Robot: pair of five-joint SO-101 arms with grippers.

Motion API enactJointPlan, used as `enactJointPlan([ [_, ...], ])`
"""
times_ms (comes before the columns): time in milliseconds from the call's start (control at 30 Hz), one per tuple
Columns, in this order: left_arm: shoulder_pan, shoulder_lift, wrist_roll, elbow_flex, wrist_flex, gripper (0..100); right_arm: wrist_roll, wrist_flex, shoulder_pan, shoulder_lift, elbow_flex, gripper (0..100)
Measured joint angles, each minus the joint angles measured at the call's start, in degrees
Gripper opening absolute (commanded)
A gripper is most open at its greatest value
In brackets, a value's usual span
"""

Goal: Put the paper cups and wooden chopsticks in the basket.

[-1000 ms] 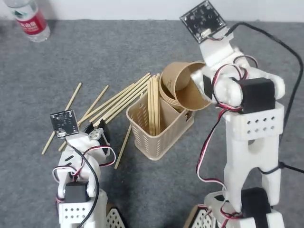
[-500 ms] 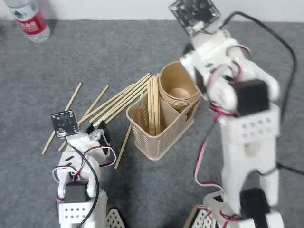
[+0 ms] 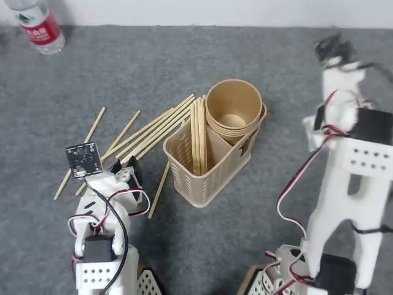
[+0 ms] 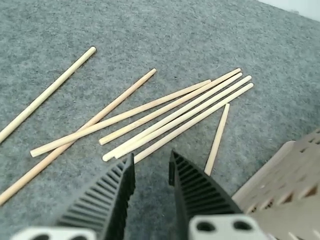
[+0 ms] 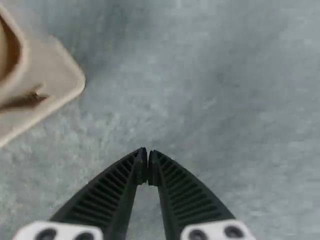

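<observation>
– Checking item positions: where are the paper cups (image 3: 234,111)?
– Stacked upright, nested, at the far end of the basket (image 3: 206,175). Several wooden chopsticks (image 3: 198,138) stand tilted in the compartment beside the stack, with their tips above the rim.
– Loose chopsticks?
– More chopsticks (image 3: 140,139) lie flat on the grey table (image 3: 153,61), fanned out from the basket toward the left arm. One lies apart from the fan, just beside the basket wall.
– Left gripper (image 4: 150,167) state?
– Held low over the table, just short of the loose chopsticks. The jaws are a narrow gap apart, with nothing between them.
– Right gripper (image 5: 147,161) state?
– Jaws pressed together, tips touching, empty. It hangs over bare table well clear of the cups; the right wrist view shows one corner of the basket.
– Other objects?
– A plastic bottle (image 3: 38,24) at the far corner of the table.
</observation>
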Motion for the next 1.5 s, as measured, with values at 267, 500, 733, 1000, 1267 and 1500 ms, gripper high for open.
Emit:
enactJointPlan([
  [267, 0.44, 0.00, -4.66, 0.00, 3.69, 17, -11.16, -27.69, 1.76, 0.00, 35.78, 0.9],
  [500, 0.44, 0.00, -4.92, -1.58, 7.74, 17, -14.95, -48.97, 2.81, 0.00, 53.45, 0.9],
  [733, 0.44, 0.00, -11.25, -10.11, 16.26, 17, -14.42, -55.91, 2.81, 0.00, 57.58, 0.8],
  [1000, -0.97, 0.00, -27.16, -25.32, 27.52, 17, -14.42, -56.26, 2.99, 0.00, 57.58, 0.8],
  [1267, -11.25, 20.40, -32.18, -45.10, 27.52, 17, -14.42, -56.26, 2.99, 0.00, 57.58, 0.8],
  [1500, -21.27, 51.78, -37.54, -58.99, 24.97, 17, -14.42, -56.26, 2.99, 0.00, 57.58, 0.8],
])
